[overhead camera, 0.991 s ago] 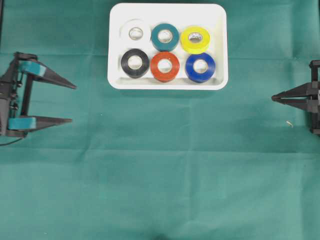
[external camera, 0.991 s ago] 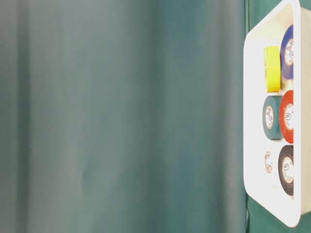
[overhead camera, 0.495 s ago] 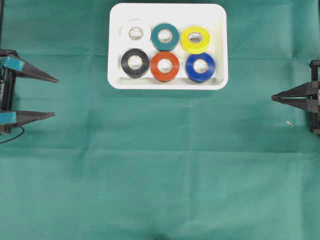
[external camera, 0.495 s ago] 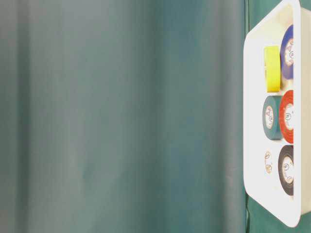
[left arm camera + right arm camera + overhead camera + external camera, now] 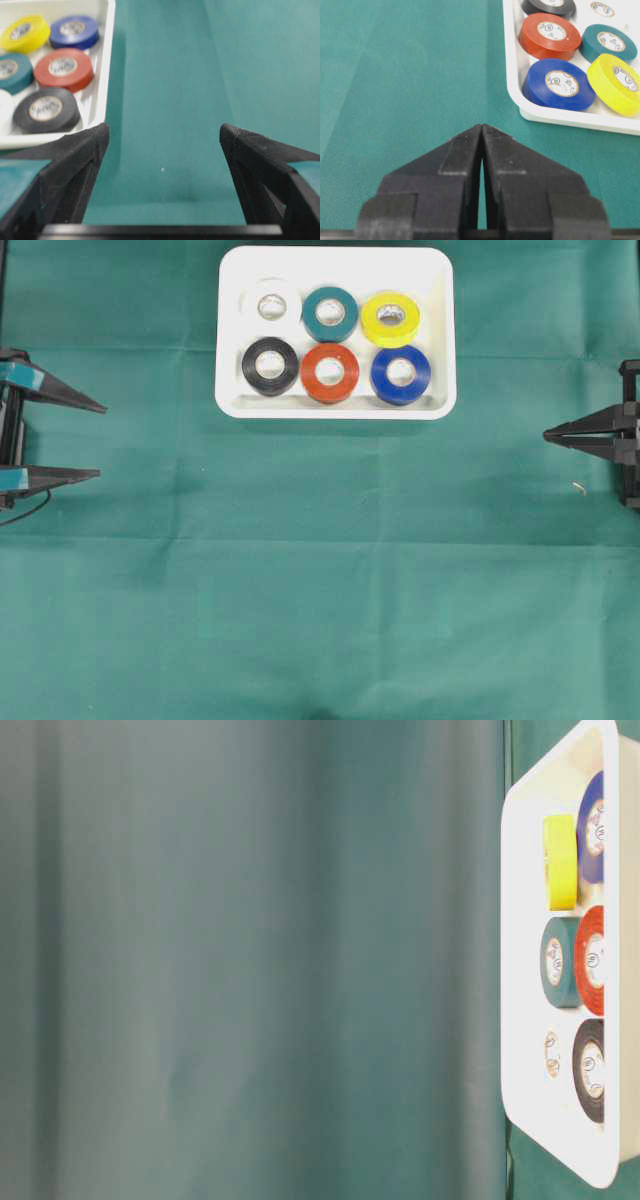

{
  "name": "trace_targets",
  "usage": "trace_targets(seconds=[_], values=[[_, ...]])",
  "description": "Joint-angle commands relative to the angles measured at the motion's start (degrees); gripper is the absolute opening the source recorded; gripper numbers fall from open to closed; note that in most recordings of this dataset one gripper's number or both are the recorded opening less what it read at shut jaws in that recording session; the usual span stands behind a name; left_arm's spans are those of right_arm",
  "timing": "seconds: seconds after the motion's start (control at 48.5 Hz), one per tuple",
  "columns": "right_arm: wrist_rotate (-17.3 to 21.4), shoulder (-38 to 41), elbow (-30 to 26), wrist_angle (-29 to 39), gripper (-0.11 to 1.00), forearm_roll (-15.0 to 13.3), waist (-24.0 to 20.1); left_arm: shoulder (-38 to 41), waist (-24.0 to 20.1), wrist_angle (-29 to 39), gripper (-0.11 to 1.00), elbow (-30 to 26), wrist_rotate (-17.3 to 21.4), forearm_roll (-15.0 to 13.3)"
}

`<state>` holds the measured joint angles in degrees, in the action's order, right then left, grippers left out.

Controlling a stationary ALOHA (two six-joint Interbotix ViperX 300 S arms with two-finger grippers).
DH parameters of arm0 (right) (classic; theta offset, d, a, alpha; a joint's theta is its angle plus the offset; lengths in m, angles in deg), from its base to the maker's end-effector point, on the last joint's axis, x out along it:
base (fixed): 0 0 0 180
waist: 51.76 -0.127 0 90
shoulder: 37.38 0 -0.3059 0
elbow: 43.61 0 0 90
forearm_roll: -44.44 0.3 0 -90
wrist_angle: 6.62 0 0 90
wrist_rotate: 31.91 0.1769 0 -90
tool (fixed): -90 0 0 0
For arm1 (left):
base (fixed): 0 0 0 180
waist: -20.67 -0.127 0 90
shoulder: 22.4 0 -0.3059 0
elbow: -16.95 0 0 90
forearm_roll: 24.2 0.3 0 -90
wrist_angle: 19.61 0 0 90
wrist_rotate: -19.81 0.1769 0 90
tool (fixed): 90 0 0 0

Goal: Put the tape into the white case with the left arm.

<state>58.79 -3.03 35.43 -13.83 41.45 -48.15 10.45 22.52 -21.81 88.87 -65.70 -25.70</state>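
While the left gripper (image 5: 88, 440) sits at the left edge with its teal-banded fingers spread wide and empty, six tape rolls (image 5: 330, 373) lie flat in two rows inside the white case (image 5: 336, 408). At the right edge, the right gripper (image 5: 548, 436) has its fingers pressed together.

Six tape rolls (image 5: 330, 372) flat inside white case (image 5: 440, 330)

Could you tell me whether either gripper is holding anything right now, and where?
Nothing is held: the left gripper is open and empty; the right gripper is shut on nothing.
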Motion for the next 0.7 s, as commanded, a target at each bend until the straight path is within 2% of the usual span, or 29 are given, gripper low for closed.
trace_targets(seconds=[0.0, 0.681], values=[[0.1, 0.4, -0.6, -0.6, -0.09, 0.0, 0.2, -0.2, -0.2, 0.2, 0.97, 0.1, -0.1, -0.1], [0.1, 0.4, -0.5, -0.6, -0.09, 0.0, 0.2, -1.3, -0.2, 2.3, 0.97, 0.9, 0.4, 0.1]])
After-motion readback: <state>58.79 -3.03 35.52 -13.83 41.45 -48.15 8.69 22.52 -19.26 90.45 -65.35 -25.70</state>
